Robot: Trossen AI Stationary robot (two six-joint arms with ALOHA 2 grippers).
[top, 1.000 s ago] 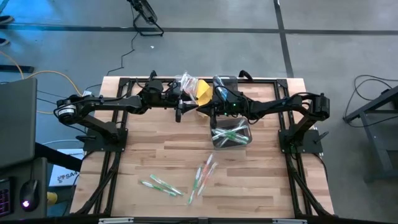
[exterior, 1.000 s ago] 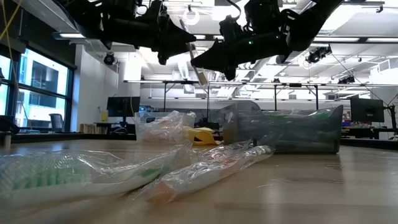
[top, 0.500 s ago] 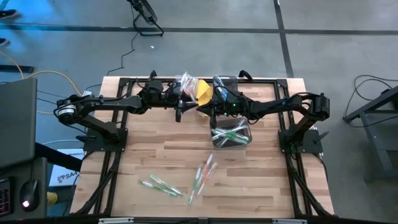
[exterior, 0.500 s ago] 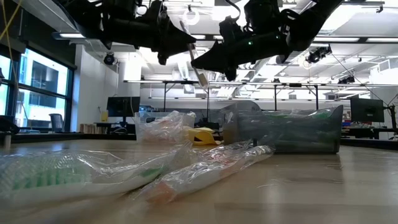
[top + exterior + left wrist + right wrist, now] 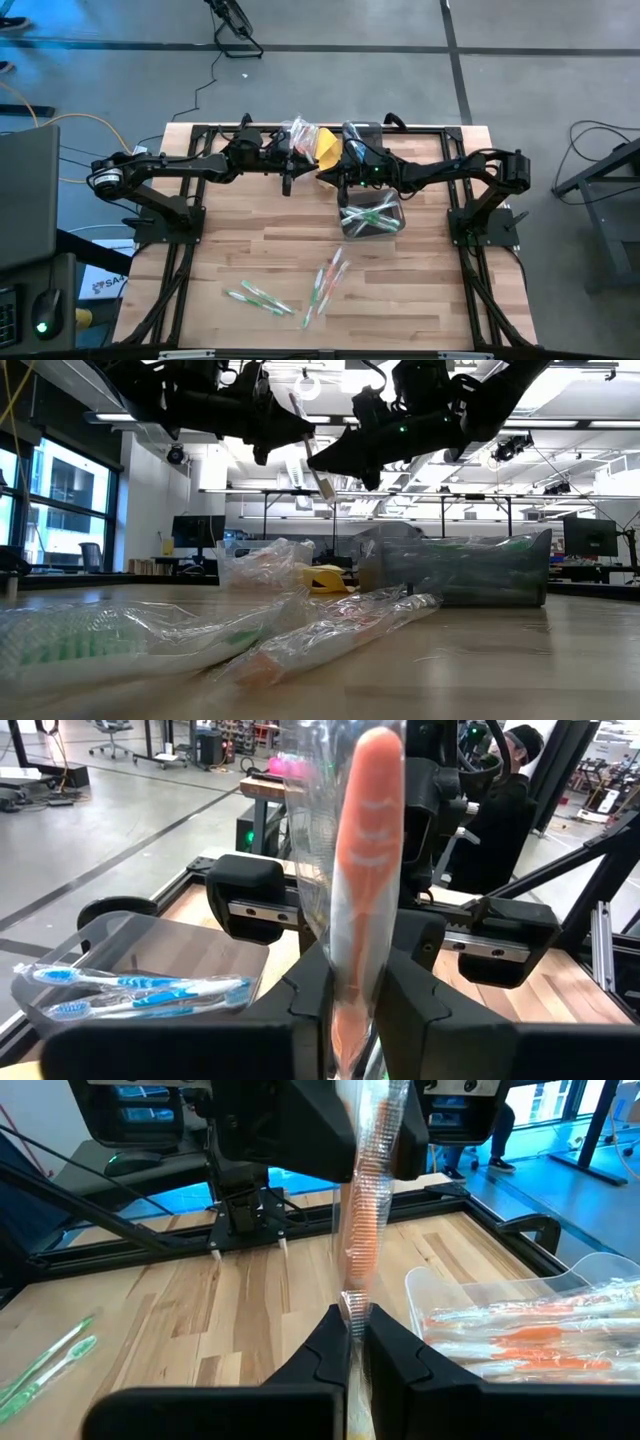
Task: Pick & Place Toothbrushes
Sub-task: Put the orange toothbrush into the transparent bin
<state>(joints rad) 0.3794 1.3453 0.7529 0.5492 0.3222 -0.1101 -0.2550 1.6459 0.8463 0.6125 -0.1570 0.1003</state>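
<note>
An orange toothbrush (image 5: 318, 468) in a clear wrapper hangs in the air above the table's far middle, slanted, between my two grippers. My left gripper (image 5: 355, 1010) reaches in from the table's left and is shut on it. My right gripper (image 5: 355, 1330) reaches in from the right and is shut on its lower end. In the high view the two grippers meet, left (image 5: 298, 166) and right (image 5: 326, 172). Loose wrapped toothbrushes (image 5: 325, 280) lie on the near part of the table, with green ones (image 5: 258, 297) to their left. My left gripper pinches the wrapped orange handle (image 5: 352, 970) between its two fingers, coming level from the table's left, across the toothbrush. The toothbrush stands nearly upright, clear of the table. My right gripper pinches the wrapper's lower end (image 5: 352, 1302) between its fingertips, coming from the table's right and slanting slightly down. The toothbrush rises above its fingers.
A clear bin (image 5: 372, 218) with green toothbrushes stands near the grippers, toward the table's near side. A bin with blue ones (image 5: 130, 990) and one with orange ones (image 5: 530, 1330) stand by the far edge, beside a yellow folded thing (image 5: 328, 148). A black frame (image 5: 200, 130) borders the table.
My left gripper has shut on the upper part of the toothbrush that my right gripper holds. Both arms have kept still, and the toothbrush stays in the air.
</note>
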